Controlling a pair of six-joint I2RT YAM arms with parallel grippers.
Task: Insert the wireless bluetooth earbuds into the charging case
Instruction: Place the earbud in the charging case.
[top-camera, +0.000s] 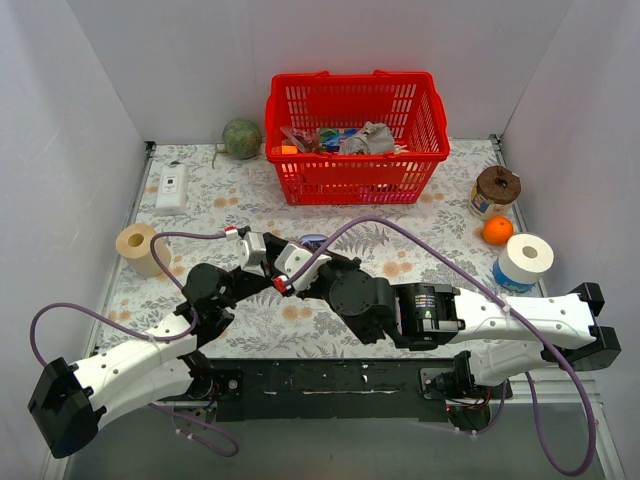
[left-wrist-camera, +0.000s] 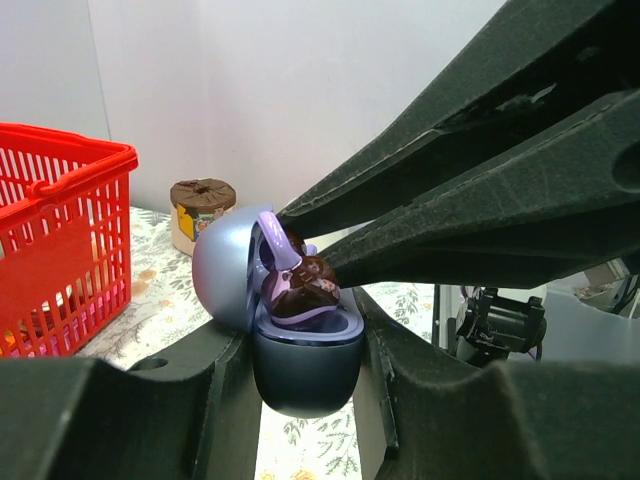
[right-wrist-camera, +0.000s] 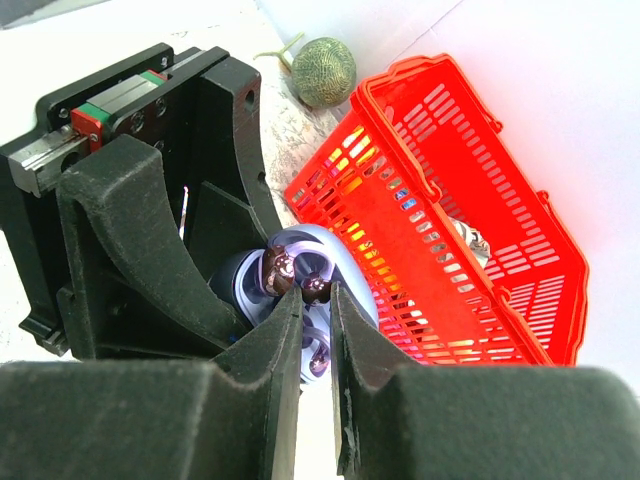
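Note:
The charging case (left-wrist-camera: 305, 375) is a rounded lavender-blue shell with its lid (left-wrist-camera: 222, 268) swung open to the left. My left gripper (left-wrist-camera: 305, 405) is shut on the case's base and holds it above the table. One dark purple glossy earbud (right-wrist-camera: 277, 270) rests in the case. My right gripper (right-wrist-camera: 318, 296) is shut on the other earbud (right-wrist-camera: 319, 288), pinched at its tips right over the open case (right-wrist-camera: 335, 262). In the top view both grippers meet at mid-table, and only a bit of the case (top-camera: 313, 241) shows.
A red basket (top-camera: 350, 180) with clutter stands at the back centre, a green melon (top-camera: 241, 138) to its left. A white switch box (top-camera: 172, 187) and a paper roll (top-camera: 137, 247) lie left. A brown-lidded jar (top-camera: 496, 190), an orange (top-camera: 497, 230) and a white roll (top-camera: 525, 260) stand right.

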